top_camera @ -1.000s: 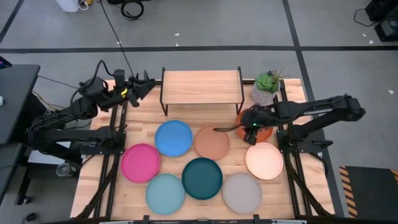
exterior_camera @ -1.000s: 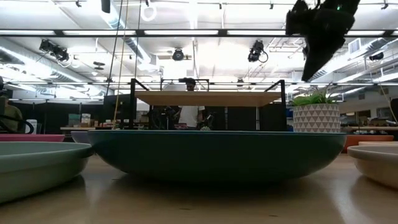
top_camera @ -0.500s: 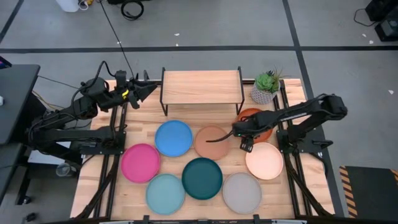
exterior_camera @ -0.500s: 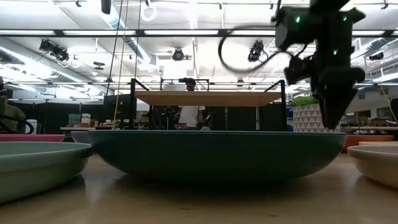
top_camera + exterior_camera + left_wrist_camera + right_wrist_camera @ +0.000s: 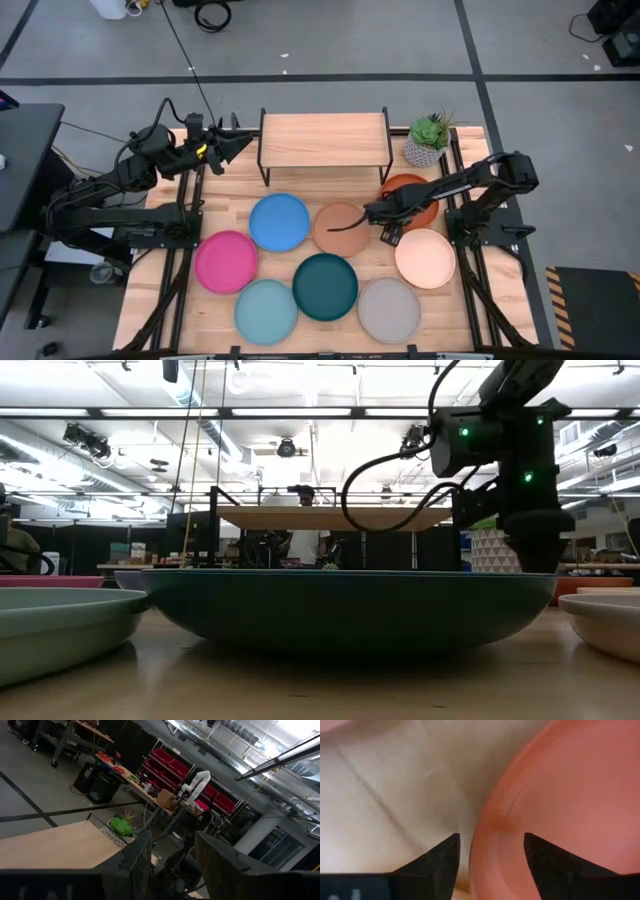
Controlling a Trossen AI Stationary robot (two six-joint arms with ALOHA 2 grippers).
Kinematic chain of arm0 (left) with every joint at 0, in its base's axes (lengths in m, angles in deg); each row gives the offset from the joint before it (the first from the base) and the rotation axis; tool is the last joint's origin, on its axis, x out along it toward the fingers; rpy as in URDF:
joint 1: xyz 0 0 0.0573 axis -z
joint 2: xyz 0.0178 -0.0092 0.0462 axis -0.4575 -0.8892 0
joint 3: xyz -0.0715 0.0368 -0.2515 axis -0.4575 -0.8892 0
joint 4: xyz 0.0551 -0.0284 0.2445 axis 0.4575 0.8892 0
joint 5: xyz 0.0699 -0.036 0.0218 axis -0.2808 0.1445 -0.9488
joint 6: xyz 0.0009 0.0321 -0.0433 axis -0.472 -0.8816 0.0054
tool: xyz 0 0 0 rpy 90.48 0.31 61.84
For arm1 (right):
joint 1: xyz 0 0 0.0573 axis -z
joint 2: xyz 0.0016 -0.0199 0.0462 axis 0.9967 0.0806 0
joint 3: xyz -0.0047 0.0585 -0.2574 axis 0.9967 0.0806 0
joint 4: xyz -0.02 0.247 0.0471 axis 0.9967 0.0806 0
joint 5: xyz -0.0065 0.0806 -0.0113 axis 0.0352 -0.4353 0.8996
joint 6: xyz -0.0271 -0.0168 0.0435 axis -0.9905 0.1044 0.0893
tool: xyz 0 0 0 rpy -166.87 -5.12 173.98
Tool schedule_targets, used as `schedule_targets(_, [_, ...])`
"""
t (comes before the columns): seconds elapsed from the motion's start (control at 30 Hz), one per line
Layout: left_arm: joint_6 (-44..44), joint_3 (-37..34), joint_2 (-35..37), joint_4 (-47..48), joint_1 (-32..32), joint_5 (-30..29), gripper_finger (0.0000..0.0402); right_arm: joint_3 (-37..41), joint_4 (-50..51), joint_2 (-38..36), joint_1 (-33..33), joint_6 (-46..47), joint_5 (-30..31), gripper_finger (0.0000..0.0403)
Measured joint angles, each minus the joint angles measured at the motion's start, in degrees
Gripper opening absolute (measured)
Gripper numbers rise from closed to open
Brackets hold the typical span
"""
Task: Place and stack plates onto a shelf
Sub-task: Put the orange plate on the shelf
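The right end effector [image 5: 374, 211] hangs low over the counter [image 5: 480, 150], fingers spread, straddling the rim of the tan plate [image 5: 340, 229] at that plate's right edge; the right wrist view shows the rim [image 5: 485, 827] between the two fingers [image 5: 440, 857]. The plate lies flat, being round it has no long axis, in front of the shelf [image 5: 325, 139], between the blue plate [image 5: 279, 221] and the orange-red plate [image 5: 410, 190]. The left end effector [image 5: 232, 143] waits left of the shelf, fingers apart.
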Motion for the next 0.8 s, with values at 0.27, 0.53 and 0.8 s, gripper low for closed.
schedule_targets(0.27, [0.0, 0.0, 0.0, 0.0, 0.0, 0.0, 0.016, -0.1, -0.3, 2.1, 0.0, -0.5, 0.2, 0.015])
schedule_targets(0.53, [-0.1, 0.0, 0.0, 0.1, 0.0, 0.0, 0.016, -0.4, 1.1, 2.5, 0.0, 2.0, -0.6, 0.0099])
schedule_targets(0.8, [-0.2, 0.0, 0.0, 0.3, 0.0, 0.9, 0.016, -0.6, 4.3, 1.0, 0.0, 5.7, -4.7, 0.0092])
